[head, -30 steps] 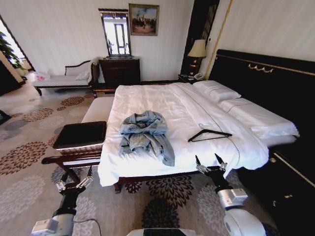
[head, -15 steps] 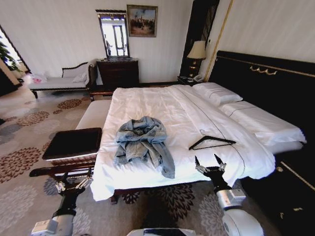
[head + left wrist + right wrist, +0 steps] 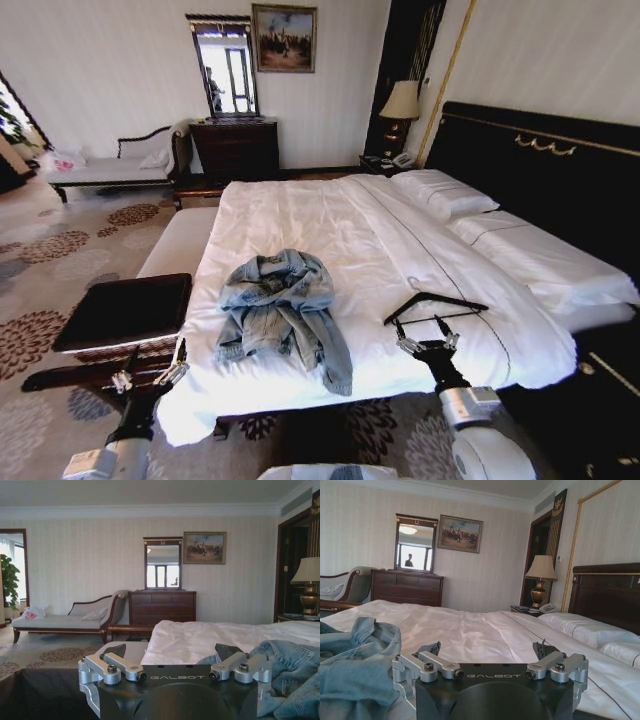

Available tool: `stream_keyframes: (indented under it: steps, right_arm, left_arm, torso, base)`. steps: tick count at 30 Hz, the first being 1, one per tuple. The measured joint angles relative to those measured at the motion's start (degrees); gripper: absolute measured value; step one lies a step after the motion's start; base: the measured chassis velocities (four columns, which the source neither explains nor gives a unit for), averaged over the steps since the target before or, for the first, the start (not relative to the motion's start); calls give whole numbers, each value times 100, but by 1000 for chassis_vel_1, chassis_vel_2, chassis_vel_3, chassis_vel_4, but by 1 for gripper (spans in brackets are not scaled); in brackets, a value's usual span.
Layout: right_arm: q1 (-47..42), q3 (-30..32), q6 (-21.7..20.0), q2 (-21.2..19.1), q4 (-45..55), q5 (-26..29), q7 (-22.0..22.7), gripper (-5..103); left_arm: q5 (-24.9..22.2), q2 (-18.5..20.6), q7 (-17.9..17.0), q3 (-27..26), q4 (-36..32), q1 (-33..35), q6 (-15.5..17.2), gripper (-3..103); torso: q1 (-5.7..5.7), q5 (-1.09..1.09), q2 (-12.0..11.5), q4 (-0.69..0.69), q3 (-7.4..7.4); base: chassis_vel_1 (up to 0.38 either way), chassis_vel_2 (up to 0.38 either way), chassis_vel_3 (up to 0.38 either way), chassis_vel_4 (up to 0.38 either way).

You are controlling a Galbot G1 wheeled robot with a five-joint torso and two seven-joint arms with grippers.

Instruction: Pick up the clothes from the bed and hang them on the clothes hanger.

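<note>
Denim clothes (image 3: 283, 305) crumpled on bed (image 3: 330, 215), clothes hanger (image 3: 435, 305) beside

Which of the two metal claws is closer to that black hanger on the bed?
The right gripper, open just below the clothes hanger; the left gripper sits to the left of the clothes.

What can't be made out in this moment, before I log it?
- Denim jacket, head view: crumpled on the bed, so its own folds hide the buttons.
- Left gripper, head view: forearm cut off by the picture's bottom edge.
</note>
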Motion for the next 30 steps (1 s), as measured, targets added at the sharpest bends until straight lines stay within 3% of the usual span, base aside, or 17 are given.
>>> stream_keyframes:
  steps: [30]
  right_arm:
    - [-12,-121,12,-38,-85,-105,112,100]
  left_arm:
    - [-29,21,-18,73,115,22,-16,100]
  torso:
    - [0,0,0,0,0]
  base:
    - [-91,94,99,-94]
